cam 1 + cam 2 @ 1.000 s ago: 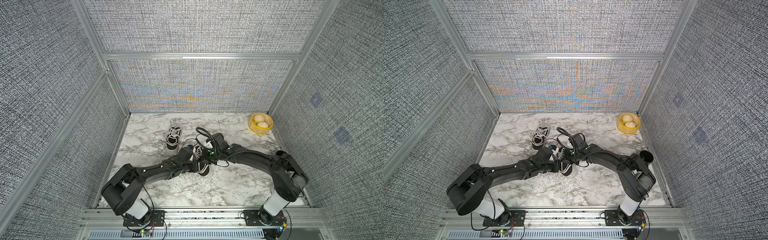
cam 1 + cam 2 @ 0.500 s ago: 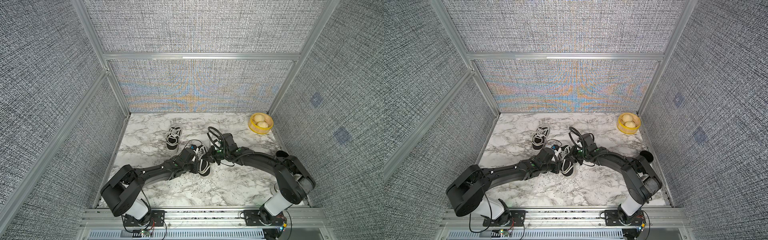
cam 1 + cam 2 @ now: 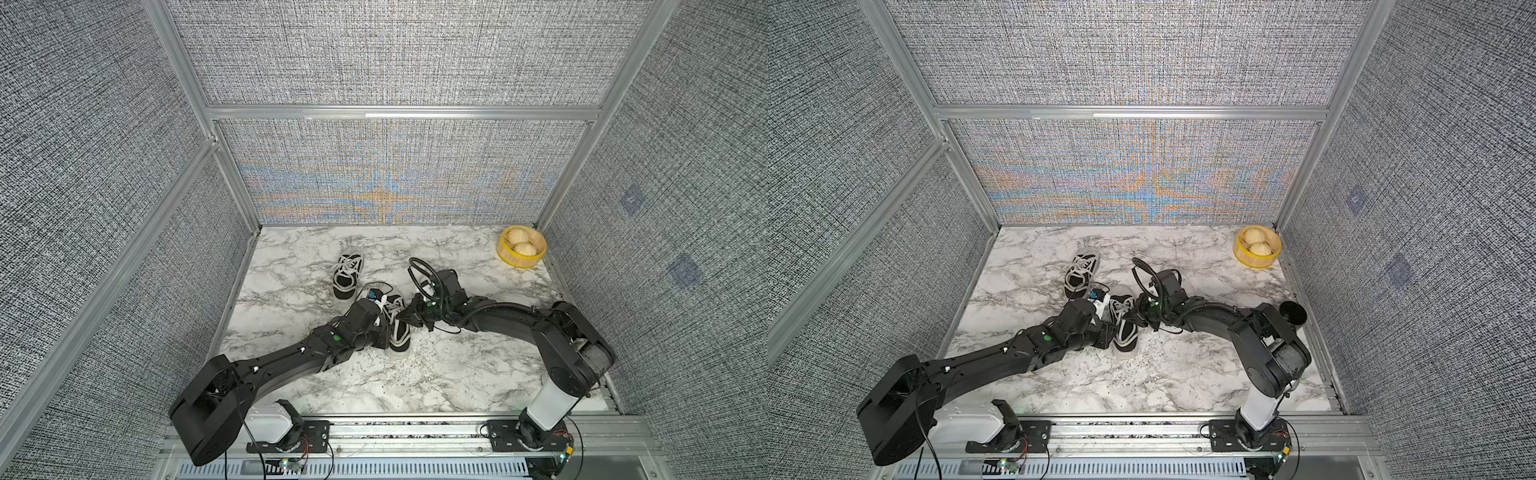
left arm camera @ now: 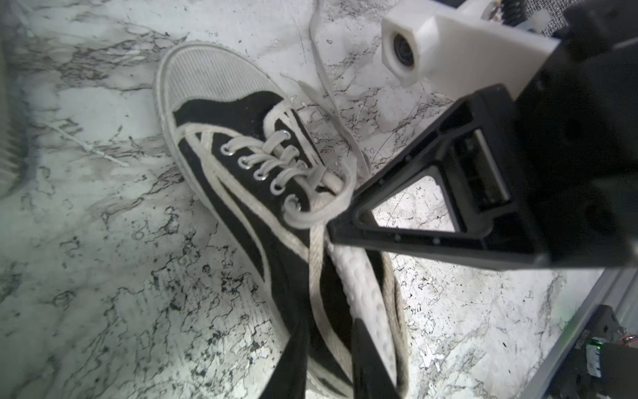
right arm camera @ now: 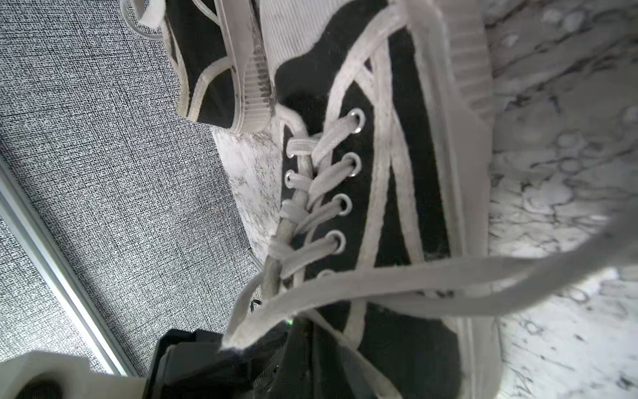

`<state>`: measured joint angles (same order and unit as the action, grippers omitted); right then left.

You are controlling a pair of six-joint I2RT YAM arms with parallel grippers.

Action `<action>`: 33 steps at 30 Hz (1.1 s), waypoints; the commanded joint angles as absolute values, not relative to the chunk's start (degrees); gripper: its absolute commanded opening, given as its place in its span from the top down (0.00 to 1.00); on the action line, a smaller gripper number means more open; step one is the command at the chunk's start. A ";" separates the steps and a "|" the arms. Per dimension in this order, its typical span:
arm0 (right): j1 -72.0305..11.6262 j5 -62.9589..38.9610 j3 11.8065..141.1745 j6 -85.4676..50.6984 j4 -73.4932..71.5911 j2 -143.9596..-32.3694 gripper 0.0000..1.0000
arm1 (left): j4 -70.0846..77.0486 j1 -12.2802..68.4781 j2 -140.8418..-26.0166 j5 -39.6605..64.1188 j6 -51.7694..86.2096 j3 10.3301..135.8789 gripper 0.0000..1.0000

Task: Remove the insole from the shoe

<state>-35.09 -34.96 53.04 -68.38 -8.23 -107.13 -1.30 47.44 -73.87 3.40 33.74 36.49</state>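
Observation:
A black shoe [image 3: 397,332] [image 3: 1126,332] with white stripes and laces lies mid-table, toe away from the arms' bases. In the left wrist view its white bumpy insole [image 4: 359,276] stands on edge along the inside of the shoe [image 4: 241,193]. My left gripper [image 4: 329,321] is at the heel end, jaws a little apart, one finger outside the shoe's side wall and one finger over the insole. My right gripper [image 4: 333,226] [image 3: 402,316] is shut, its tip at the shoe's mouth by the top laces. Whether it pinches anything is hidden. A lace [image 5: 448,276] crosses close over it.
A second, matching shoe [image 3: 347,274] [image 3: 1081,270] lies just behind, near the left arm's wrist. A yellow bowl [image 3: 519,262] holding two buns sits in the far right corner. Grey fabric walls close in three sides of the marble table [image 3: 415,386].
My left gripper's jaws have parted slightly at the heel. The right wrist swung a little to the right and partly back. The shoe has turned slightly, its heel shifting a little to the left.

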 commanded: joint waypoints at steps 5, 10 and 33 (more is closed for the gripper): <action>-35.68 -33.83 53.60 -69.36 -12.00 -107.37 1.00 | 1.97 47.29 -71.26 6.48 40.30 34.62 0.75; -35.86 -33.82 53.66 -69.29 -12.04 -107.66 1.00 | 4.93 46.65 -72.75 8.00 42.37 34.67 0.72; -36.83 -28.04 55.38 -61.88 -7.81 -103.53 0.68 | 2.92 45.99 -79.47 9.71 47.35 39.98 0.99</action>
<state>-36.80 -31.62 55.24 -66.22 -7.27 -105.86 0.45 46.35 -79.61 8.82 44.34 39.72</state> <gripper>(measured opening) 0.307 0.067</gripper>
